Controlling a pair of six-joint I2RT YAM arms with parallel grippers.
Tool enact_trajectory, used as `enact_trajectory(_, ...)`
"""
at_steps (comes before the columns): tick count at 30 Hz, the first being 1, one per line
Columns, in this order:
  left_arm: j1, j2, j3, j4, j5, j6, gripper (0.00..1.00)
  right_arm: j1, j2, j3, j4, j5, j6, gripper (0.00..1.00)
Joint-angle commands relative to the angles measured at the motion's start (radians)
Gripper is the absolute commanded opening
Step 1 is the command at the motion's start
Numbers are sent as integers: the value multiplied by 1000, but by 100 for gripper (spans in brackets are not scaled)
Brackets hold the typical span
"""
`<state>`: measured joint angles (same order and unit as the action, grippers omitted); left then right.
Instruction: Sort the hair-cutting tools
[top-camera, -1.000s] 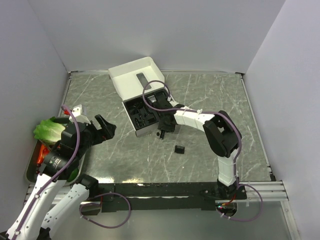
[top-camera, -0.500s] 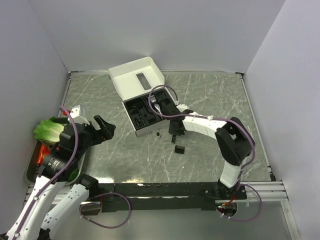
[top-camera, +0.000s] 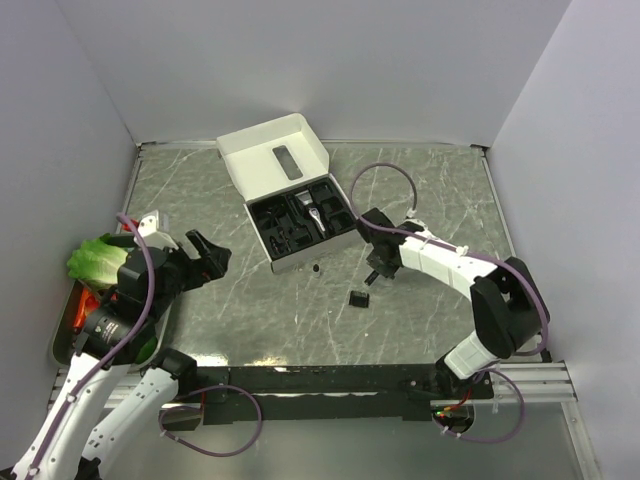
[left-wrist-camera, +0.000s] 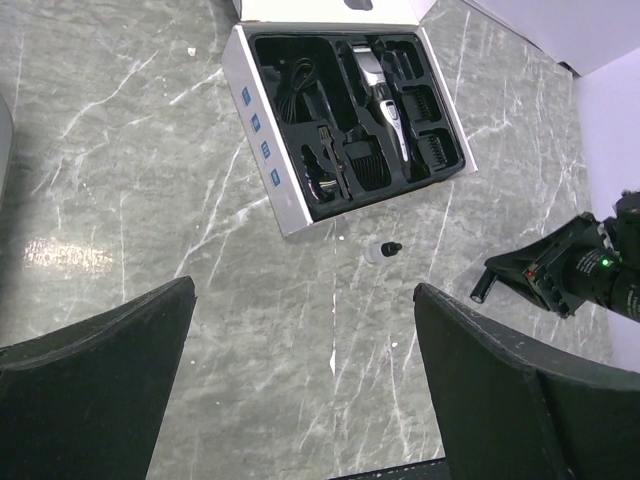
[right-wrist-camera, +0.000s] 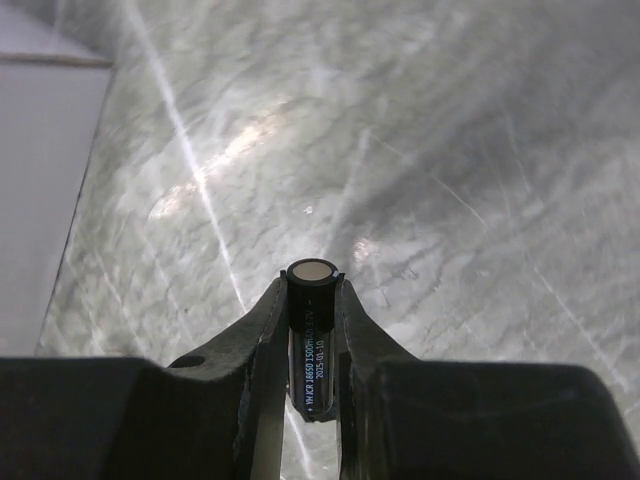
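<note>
1. Box (top-camera: 250, 165) — lid open; the clipper (left-wrist-camera: 383, 95) lies in its insert, combs (left-wrist-camera: 437, 150) beside it.
2. My left claw (left-wrist-camera: 305, 300): released, jaws wide, gripping nothing.
3. My right claw (right-wrist-camera: 313, 300): clenched on a black battery (right-wrist-camera: 312, 335), to the right of the box.
4. A small black part (top-camera: 357, 298) lies loose — near the box front, just beside my right claw.

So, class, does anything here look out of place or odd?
Yes. Two items lie loose on the table outside the box: a small clear bottle with a black cap just off its near edge, and a small black piece further out. The right gripper clamps a black battery, away from the box.
</note>
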<state>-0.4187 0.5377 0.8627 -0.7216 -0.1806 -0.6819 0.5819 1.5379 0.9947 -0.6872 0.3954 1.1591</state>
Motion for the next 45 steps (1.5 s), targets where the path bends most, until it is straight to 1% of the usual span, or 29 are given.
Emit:
enact_trajectory(1, -2, -19, 9, 24, 10, -25, 97, 3, 22, 65, -176, 100, 299, 5)
enact_trajectory(2, -2, -24, 13, 21, 10, -25, 97, 4, 45, 82, -219, 115, 382, 5)
enact_trajectory(4, -2, -28, 22, 10, 7, -27, 97, 4, 65, 131, -318, 172, 457, 5)
enact_trajectory(5, -2, -34, 25, 8, 9, -27, 97, 1, 79, 145, -337, 187, 515, 5)
enact_trajectory(8, -2, -45, 33, -7, 10, -28, 97, -5, 103, 194, -403, 204, 600, 5)
enact_trajectory(11, -2, -59, 36, -16, 7, -28, 97, -13, 128, 222, -419, 178, 640, 7)
enact_trajectory(12, -2, -61, 36, -22, 4, -28, 97, -13, 134, 226, -416, 168, 649, 10)
enact_trajectory(14, -2, -70, 36, -27, 3, -28, 97, -14, 149, 225, -408, 143, 675, 13)
enact_trajectory(15, -2, -73, 36, -32, 3, -30, 97, -14, 152, 223, -391, 132, 679, 19)
enact_trajectory(17, -2, -81, 36, -36, 3, -31, 97, -14, 169, 225, -377, 115, 689, 26)
enact_trajectory(18, -2, -84, 36, -38, 3, -31, 97, -13, 177, 226, -361, 96, 692, 33)
enact_trajectory(21, -2, -87, 39, -42, 4, -31, 97, -13, 203, 222, -310, 57, 700, 48)
enact_trajectory(26, -2, -87, 61, -59, -5, -27, 97, -14, 211, 239, -293, 46, 694, 52)
enact_trajectory(30, -2, -85, 62, -58, 0, -27, 97, -1, 171, 266, -291, 69, 636, 53)
enact_trajectory(32, -2, -82, 59, -56, 9, -30, 97, 4, 128, 283, -276, 117, 524, 54)
enact_trajectory(33, -2, -82, 59, -56, 10, -30, 97, 4, 96, 288, -262, 132, 390, 54)
enact_trajectory(35, -2, -82, 61, -64, 15, -27, 97, 4, 58, 279, -148, 152, 187, 54)
enact_trajectory(36, -2, -87, 64, -65, 16, -25, 97, 4, 13, 265, -96, 145, -40, 55)
enact_trajectory(37, -2, -87, 67, -68, 16, -22, 97, 4, -8, 246, 26, 105, -155, 57)
enact_trajectory(38, -2, -88, 70, -75, 20, -19, 97, 4, -30, 204, 76, 76, -256, 60)
enact_trajectory(39, -2, -90, 78, -79, 23, -18, 97, 3, -66, 184, 125, 44, -456, 62)
enact_trajectory(40, -2, -88, 81, -84, 23, -16, 97, 4, -79, 165, 159, 8, -549, 64)
enact_trajectory(41, -2, -90, 81, -85, 24, -16, 97, 3, -88, 150, 190, -59, -635, 68)
enact_trajectory(42, -2, -93, 84, -87, 32, -16, 97, 1, -91, 148, 192, -90, -786, 71)
enact_trajectory(44, -2, -96, 82, -85, 36, -16, 97, 4, -79, 182, 134, -159, -902, 78)
enact_trajectory(45, -2, -99, 78, -81, 43, -16, 97, 3, -56, 196, 111, -185, -1005, 81)
